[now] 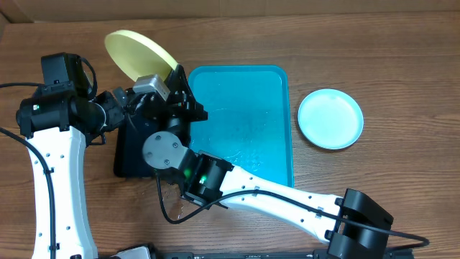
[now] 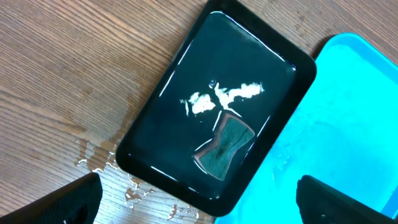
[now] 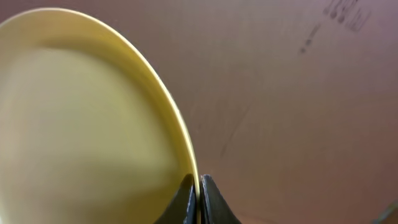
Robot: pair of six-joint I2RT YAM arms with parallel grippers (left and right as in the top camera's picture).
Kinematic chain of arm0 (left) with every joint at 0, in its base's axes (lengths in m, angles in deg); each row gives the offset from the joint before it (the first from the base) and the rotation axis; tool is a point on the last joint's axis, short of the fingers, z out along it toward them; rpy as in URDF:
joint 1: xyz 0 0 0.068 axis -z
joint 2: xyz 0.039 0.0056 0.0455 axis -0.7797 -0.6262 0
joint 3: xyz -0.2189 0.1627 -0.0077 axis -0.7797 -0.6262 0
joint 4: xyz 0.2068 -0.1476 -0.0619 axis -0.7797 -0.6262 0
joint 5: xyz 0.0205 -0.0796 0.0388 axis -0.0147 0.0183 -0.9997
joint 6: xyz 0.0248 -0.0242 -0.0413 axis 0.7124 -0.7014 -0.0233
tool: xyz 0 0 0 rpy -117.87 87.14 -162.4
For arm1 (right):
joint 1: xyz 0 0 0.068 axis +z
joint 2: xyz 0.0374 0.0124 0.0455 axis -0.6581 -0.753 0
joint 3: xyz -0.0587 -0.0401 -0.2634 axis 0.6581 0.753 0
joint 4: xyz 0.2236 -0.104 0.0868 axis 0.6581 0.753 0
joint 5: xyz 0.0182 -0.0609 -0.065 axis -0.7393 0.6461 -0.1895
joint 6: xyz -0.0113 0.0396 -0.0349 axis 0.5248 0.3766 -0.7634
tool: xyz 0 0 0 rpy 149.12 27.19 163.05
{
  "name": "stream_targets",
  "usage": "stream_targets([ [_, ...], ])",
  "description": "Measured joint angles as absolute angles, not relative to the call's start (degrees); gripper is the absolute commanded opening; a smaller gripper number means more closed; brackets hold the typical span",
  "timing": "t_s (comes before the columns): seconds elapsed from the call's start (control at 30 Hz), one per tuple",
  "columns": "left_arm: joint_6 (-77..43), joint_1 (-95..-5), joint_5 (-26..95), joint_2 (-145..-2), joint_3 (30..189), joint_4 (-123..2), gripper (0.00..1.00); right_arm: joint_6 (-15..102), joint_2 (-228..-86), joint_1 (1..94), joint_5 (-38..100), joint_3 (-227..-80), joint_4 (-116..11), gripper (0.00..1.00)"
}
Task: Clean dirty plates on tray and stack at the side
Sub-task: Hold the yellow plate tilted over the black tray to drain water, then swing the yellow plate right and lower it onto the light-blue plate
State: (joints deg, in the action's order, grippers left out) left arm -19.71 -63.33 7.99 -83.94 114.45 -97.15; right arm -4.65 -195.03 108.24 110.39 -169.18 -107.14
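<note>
Right claw (image 3: pixel 199 186): clamped on yellow plate (image 3: pixel 93 124).
Left claw (image 2: pixel 198 186): apart, empty.
Done: blue plate (image 1: pixel 330 119) aside, well apart from claws.
Remaining: likely wiping, stacking.

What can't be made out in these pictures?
Overhead: black tray, mostly covered by both arms.
Right wrist: yellow plate, blurred and cut off by the left and bottom edges, so any smudges are unreadable.
Left wrist: left pincer, only its fingertips show at the bottom edge.
</note>
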Motion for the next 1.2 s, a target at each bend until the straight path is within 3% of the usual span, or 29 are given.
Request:
stream_targets([
  [0.3, -19.7, -63.3, 8.0, -83.9, 114.5, -97.2, 1.0, 17.1, -195.0, 105.3, 109.3, -169.4, -82.7, 0.04],
  [0.73, -19.7, -63.3, 8.0, -83.9, 114.5, -97.2, 1.0, 60.0, -195.1, 94.3, 87.3, -169.4, -52.4, 0.04],
  [1.0, -19.7, -63.3, 8.0, -83.9, 114.5, -97.2, 1.0, 74.1, -194.9, 85.4, 73.2, -169.4, -43.2, 0.04],
  [1.2, -19.7, -63.3, 8.0, -83.9, 114.5, -97.2, 1.0, 78.4, -192.1, 76.3, 59.8, -169.4, -38.8, 0.04],
])
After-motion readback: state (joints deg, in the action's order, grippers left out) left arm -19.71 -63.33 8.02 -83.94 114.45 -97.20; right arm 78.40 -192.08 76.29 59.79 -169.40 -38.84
